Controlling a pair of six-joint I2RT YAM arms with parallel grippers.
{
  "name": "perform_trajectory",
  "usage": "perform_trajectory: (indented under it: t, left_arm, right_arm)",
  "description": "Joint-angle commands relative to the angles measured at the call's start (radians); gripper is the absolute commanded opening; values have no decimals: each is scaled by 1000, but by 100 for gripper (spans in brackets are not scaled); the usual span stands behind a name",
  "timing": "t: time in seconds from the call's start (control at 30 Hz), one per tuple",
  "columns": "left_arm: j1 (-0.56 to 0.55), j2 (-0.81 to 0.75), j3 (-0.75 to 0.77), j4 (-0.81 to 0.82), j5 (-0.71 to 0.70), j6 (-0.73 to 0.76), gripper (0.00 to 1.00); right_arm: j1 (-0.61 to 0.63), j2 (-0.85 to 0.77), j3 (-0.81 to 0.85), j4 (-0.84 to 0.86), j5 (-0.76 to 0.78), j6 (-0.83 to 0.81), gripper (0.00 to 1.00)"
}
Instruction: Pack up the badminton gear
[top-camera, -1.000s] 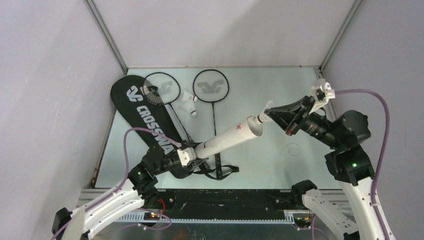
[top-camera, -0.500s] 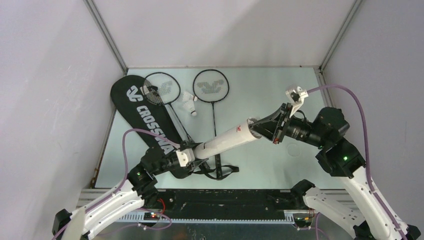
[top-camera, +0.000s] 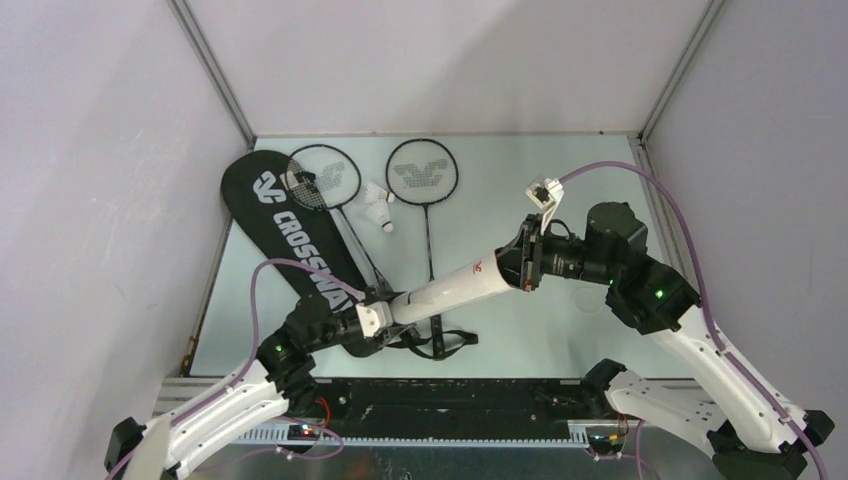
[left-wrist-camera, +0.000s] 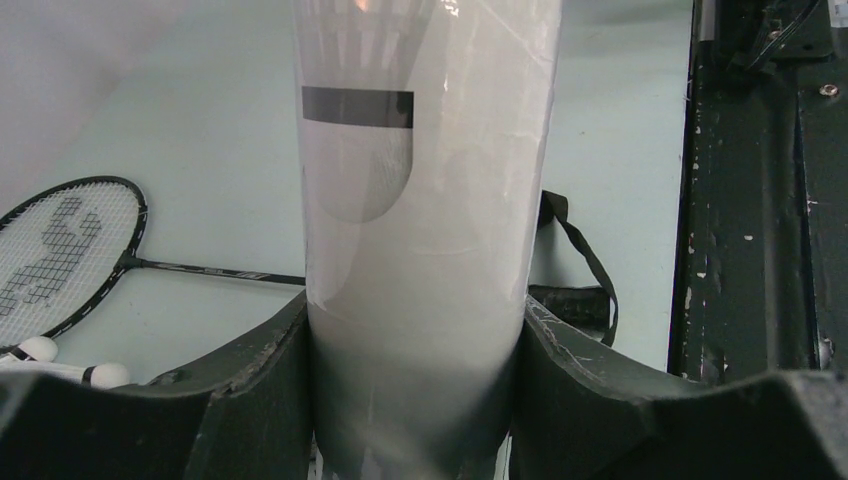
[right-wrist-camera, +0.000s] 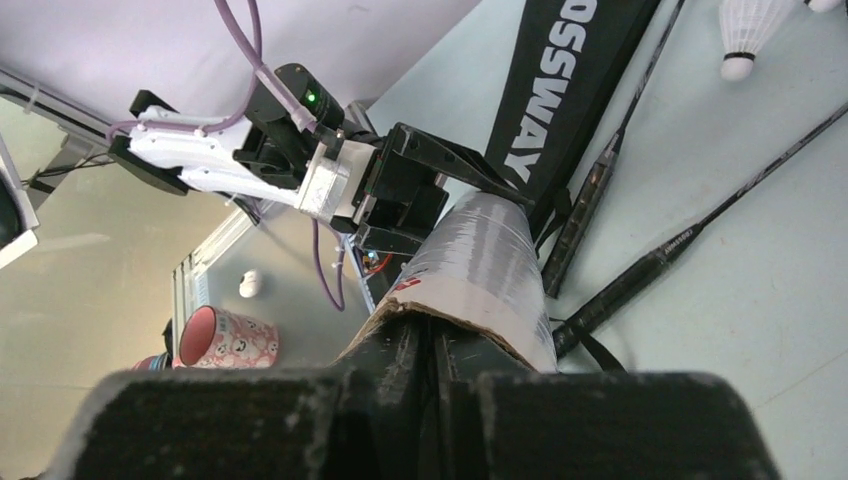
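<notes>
The long white tube (top-camera: 455, 285) is held slanting above the table. My left gripper (top-camera: 392, 310) is shut on its lower end, its jaws on both sides of the tube (left-wrist-camera: 420, 250) in the left wrist view. A shuttlecock (left-wrist-camera: 355, 110) is printed on the tube wall. My right gripper (top-camera: 522, 268) is shut, its tips (right-wrist-camera: 432, 335) pushed into the tube's mouth (right-wrist-camera: 480, 270). Two shuttlecocks (top-camera: 378, 198) lie between the two black rackets (top-camera: 322, 177) (top-camera: 422, 172). The black CROSSWAY bag (top-camera: 290, 235) lies at the left.
The bag's black strap (top-camera: 440, 345) lies under the tube near the front edge. Grey walls close the table on three sides. A black rail (left-wrist-camera: 760, 200) runs along the front edge. A pink cup (right-wrist-camera: 225, 338) stands off the table.
My right gripper has moved left and down along the tube's axis. The shuttlecock that stuck out of the tube's mouth is no longer in sight. The tube's free end has dropped a little.
</notes>
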Motion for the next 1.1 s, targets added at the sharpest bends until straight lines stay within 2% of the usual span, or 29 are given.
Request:
perform_trajectory:
  t: [0.0,0.1,0.3,0.47,0.53,0.57,0.63,0.77,0.87,0.97,1.07]
  left_arm:
    - [-5,-7,26,172,48,4,22]
    - [-5,-10,24,189,9,-18,22]
    - [-5,-25,16,191,-2,-33,22]
    - [-6,-52,8,178,12,-33,22]
    - [-6,-62,8,173,17,-31,22]
    - [-5,-72,6,173,18,-34,22]
    - [-6,-83,2,177,17,-39,22]
    - [-5,-97,-18,239,-9,-84,22]
    - [-6,-94,-45,406,-122,-212,23]
    - [-6,-66,-31,498,-169,-315,23]
    - [-5,-26,-3,571,-77,-399,23]
  right_arm:
    - [27,20,15,-88,44,-27,14]
    - [28,0,73,-138,95,-63,24]
    - [28,-96,179,-160,225,-105,55]
    - [29,-207,199,-102,262,-114,70]
    - [29,-245,205,-80,303,-116,79]
    - [29,-257,206,-72,334,-119,88]
    - [28,-292,207,-50,390,-120,98]
    - [28,-345,186,-13,437,-133,99]
    - [28,-381,100,52,372,-176,99]
    - [28,-390,-8,163,211,-192,99]
    - [28,-374,-185,344,13,-178,99]
